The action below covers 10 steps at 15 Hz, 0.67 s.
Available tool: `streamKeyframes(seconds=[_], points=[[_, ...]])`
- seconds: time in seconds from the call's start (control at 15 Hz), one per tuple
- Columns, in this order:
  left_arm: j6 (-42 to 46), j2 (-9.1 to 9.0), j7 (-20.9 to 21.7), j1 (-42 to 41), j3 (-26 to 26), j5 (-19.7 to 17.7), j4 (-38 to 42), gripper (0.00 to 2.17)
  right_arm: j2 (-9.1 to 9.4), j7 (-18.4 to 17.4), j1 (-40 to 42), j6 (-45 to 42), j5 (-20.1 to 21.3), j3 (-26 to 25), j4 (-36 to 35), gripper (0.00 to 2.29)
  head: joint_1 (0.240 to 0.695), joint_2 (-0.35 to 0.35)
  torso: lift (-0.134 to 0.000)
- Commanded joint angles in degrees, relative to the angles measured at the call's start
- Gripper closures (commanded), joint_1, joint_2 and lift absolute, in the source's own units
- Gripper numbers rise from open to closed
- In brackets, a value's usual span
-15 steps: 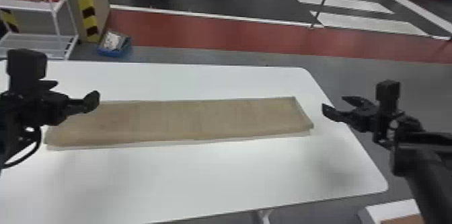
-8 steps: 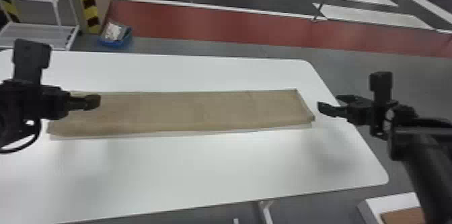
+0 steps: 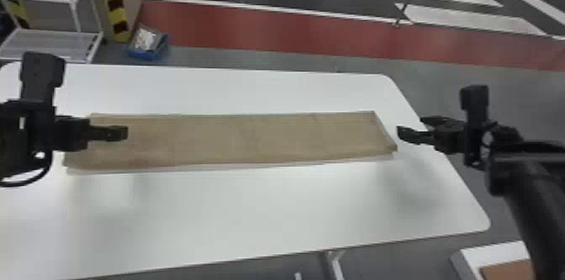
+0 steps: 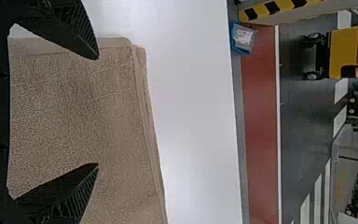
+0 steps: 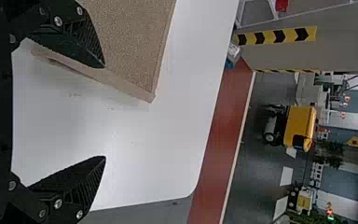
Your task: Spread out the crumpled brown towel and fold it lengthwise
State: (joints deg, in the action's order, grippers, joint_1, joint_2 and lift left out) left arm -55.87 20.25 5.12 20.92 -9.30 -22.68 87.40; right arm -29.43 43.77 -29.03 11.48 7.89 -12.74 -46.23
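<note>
"Near side first: where's the brown towel [image 3: 218,140]?"
"Flat on the white surface [image 3: 252,212], between its near and far edges, stretching almost to the right edge."
"And the left gripper [image 3: 126,133]?"
"Over the towel's left end, fingers spread, holding nothing."
"The right gripper [image 3: 410,127]?"
"Just off the towel's right end, by the surface's right edge. Empty too, fingers wide apart."
"How does the cloth look?"
"A paler layer peeks out along the near long side. Above it lies a long, narrow folded strip, mostly smooth, faintly creased. Its right end slants, the near corner reaching farther right. The far long side runs fairly straight."
"And past the surface's far edge?"
"A blue container [image 3: 143,54] on the floor, toward the far left corner."
</note>
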Motion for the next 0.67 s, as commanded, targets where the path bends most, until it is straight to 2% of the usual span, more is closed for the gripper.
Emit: streamKeyframes(seconds=[0.0, 0.6], points=[[0.0, 0.06, 0.1, 0.0, 0.2, -0.3, 0.0, 0.07, -0.01, 0.2, -0.2, -0.1, 0.0, 0.4, 0.0, 0.22, 0.695, -0.231, -0.120], [-1.6, 0.14, 0.2, -0.3, 0.3, -0.5, 0.5, 0.09, 0.51, 1.2, 0.2, 1.0, -1.2, 0.2, -0.2, 0.22, 0.695, -0.221, -0.120]])
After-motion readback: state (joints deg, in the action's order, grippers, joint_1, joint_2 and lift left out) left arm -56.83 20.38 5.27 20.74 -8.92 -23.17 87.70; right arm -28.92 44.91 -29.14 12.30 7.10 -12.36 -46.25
